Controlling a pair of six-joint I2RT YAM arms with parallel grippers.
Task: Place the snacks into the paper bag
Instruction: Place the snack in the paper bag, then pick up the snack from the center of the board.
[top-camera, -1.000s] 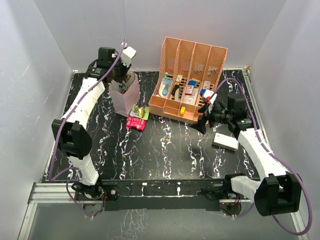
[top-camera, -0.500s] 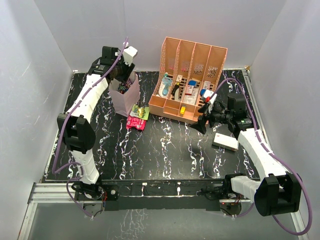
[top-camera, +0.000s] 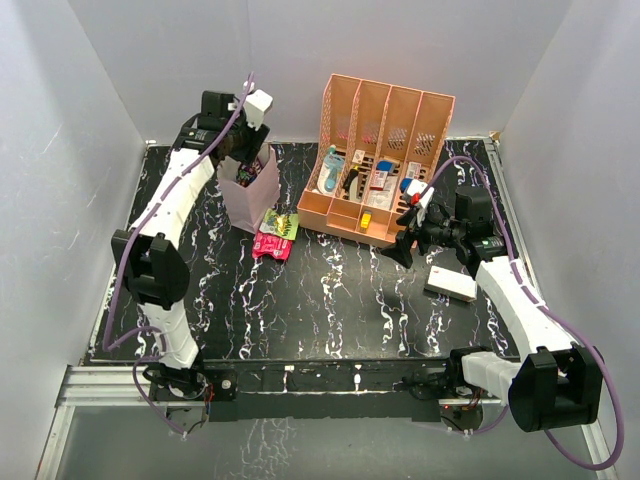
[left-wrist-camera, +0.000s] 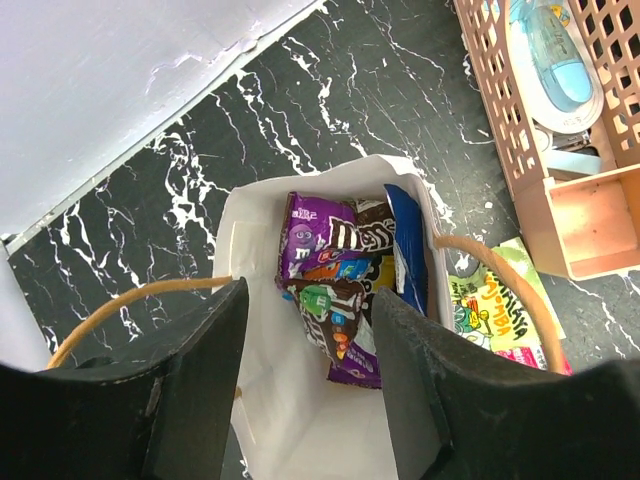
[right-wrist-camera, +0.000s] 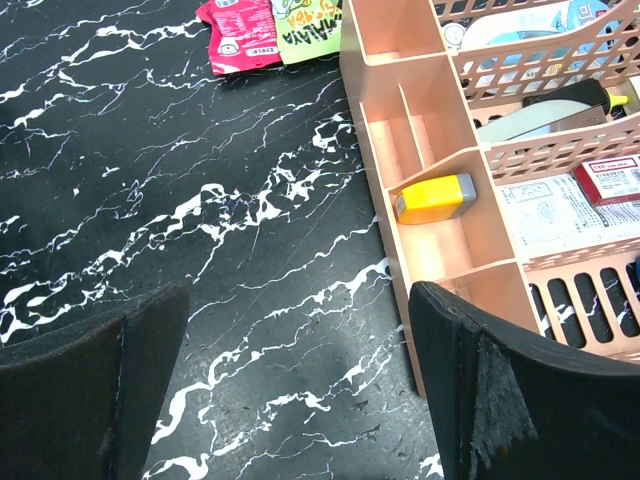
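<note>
The pale paper bag stands upright at the back left; in the left wrist view its white inside holds two purple wrappers, a blue packet and others. My left gripper hovers open and empty right over the bag's mouth. A green packet and a pink packet lie on the table right of the bag, also in the right wrist view. My right gripper is open and empty, high over the table beside the rack.
The peach slotted rack with bottles, cartons and a yellow item stands at the back middle. A white rectangular box lies at the right, by my right arm. White walls close in the back and sides.
My left wrist has shifted slightly over the bag's mouth. The right arm has not moved.
</note>
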